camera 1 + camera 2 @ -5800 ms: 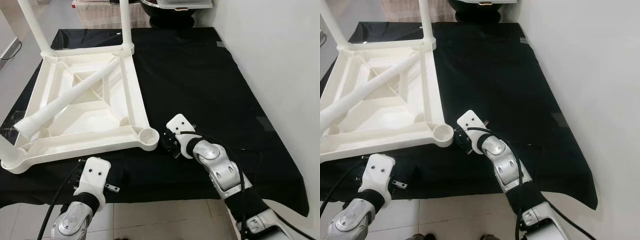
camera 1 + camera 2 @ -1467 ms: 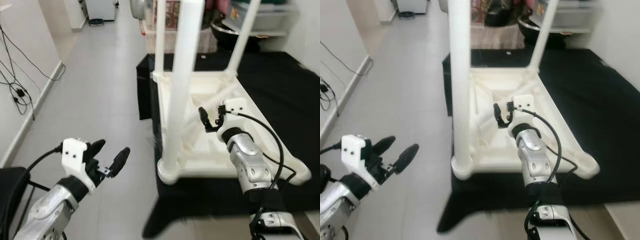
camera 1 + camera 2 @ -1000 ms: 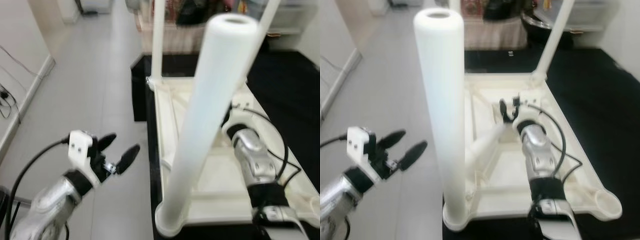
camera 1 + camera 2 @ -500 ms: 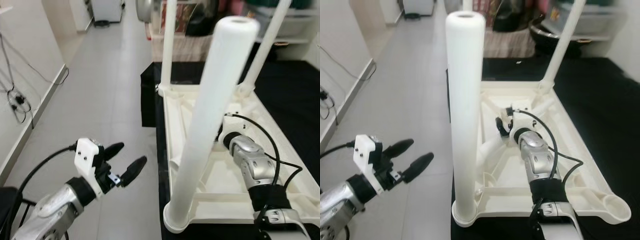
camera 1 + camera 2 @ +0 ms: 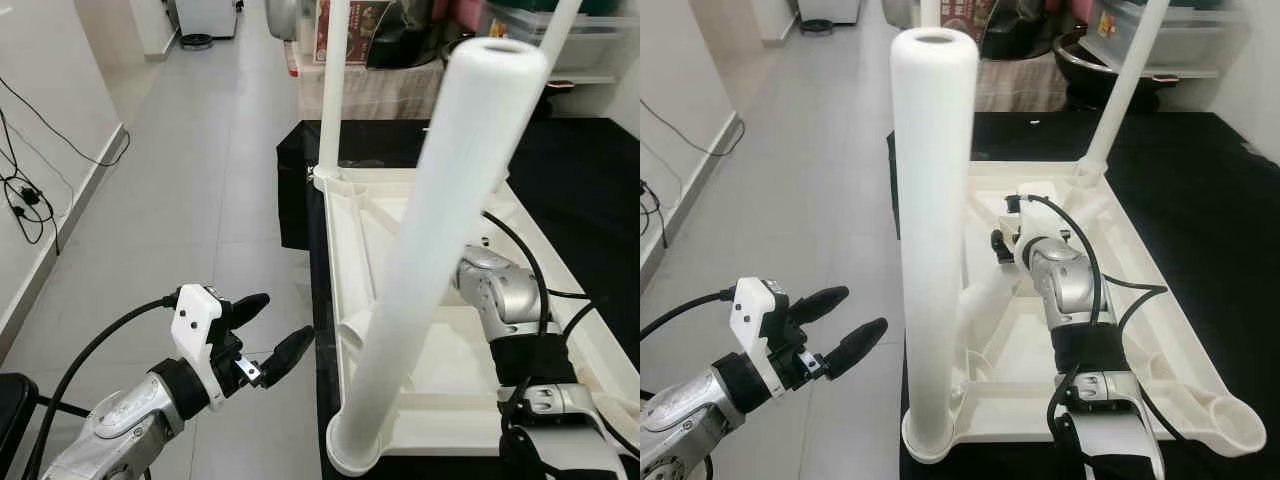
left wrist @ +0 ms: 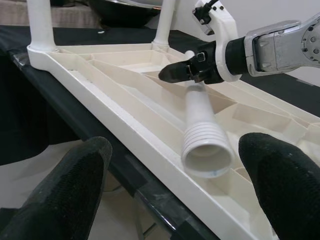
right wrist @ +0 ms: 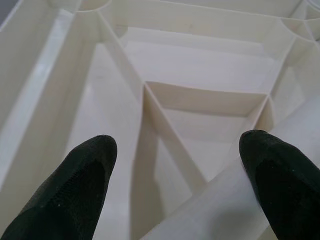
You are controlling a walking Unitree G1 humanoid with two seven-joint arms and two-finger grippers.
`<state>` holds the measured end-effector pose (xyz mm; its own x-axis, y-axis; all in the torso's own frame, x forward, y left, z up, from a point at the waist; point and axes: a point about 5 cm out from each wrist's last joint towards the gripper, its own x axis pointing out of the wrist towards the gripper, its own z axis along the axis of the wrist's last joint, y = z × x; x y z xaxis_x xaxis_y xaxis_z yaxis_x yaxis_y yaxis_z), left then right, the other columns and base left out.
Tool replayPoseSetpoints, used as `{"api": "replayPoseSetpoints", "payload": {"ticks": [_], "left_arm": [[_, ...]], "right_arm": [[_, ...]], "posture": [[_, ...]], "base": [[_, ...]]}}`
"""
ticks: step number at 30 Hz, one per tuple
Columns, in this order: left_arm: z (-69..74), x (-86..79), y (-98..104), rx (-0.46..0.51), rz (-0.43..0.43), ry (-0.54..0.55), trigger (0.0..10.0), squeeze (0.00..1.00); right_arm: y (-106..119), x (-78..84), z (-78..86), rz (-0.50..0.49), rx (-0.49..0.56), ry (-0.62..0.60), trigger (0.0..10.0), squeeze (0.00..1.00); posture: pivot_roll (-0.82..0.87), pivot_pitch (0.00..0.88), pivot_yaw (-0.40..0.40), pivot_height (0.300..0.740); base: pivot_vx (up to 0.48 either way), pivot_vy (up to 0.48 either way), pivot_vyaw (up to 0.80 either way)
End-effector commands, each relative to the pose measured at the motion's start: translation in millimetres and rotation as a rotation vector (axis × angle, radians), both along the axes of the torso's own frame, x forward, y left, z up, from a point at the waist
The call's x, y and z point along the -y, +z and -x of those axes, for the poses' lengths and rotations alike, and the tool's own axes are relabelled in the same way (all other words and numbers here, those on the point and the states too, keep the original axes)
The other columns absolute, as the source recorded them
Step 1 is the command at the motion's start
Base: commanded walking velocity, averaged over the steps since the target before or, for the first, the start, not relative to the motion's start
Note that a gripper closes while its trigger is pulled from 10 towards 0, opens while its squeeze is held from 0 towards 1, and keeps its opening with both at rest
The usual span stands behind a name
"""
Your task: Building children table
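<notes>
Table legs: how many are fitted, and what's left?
Three legs stand fitted in the upturned tabletop. The loose fourth leg lies inside it, with the open right gripper over it. The corner socket is empty. The left gripper is open, over the floor.

- A low platform draped in a black cloth [image 5: 1220, 200] carries the work; it stands on a floor of pale grey tiles [image 5: 200, 180] that runs along its left side and away to the far end.
- An upturned cream plastic tabletop [image 5: 1160, 330] with ribbed underside lies directly on the cloth, reaching the platform's near-left edge.
- The cloth lies bare to the right of the tabletop and beyond its far edge.
</notes>
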<state>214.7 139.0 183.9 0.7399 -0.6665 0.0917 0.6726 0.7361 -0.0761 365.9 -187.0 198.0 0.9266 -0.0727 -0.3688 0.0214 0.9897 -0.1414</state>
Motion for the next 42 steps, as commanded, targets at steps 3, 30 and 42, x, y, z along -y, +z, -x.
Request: {"api": "replayPoseSetpoints", "payload": {"ticks": [3,30,42], "left_arm": [[3.9,2.0,-0.7,0.001,0.004,-0.001,10.0,0.00],[5.4,8.8,-0.9,0.007,0.020,-0.010,10.0,0.00],[6.3,8.6,1.0,0.018,0.023,-0.003,10.0,0.00]], "right_arm": [[8.7,11.3,1.9,0.029,0.018,-0.064,10.0,0.00],[-7.1,-5.3,21.9,-0.097,-0.182,-0.103,10.0,0.00],[-23.2,-4.4,27.3,-0.093,-0.294,-0.118,10.0,0.00]], "posture": [[-0.02,0.112,-0.081,0.740],[-0.03,0.109,-0.094,0.740],[-0.03,0.108,-0.109,0.740]], "base": [[0.000,0.000,0.00],[0.000,0.000,0.00],[0.000,0.000,0.00]]}}
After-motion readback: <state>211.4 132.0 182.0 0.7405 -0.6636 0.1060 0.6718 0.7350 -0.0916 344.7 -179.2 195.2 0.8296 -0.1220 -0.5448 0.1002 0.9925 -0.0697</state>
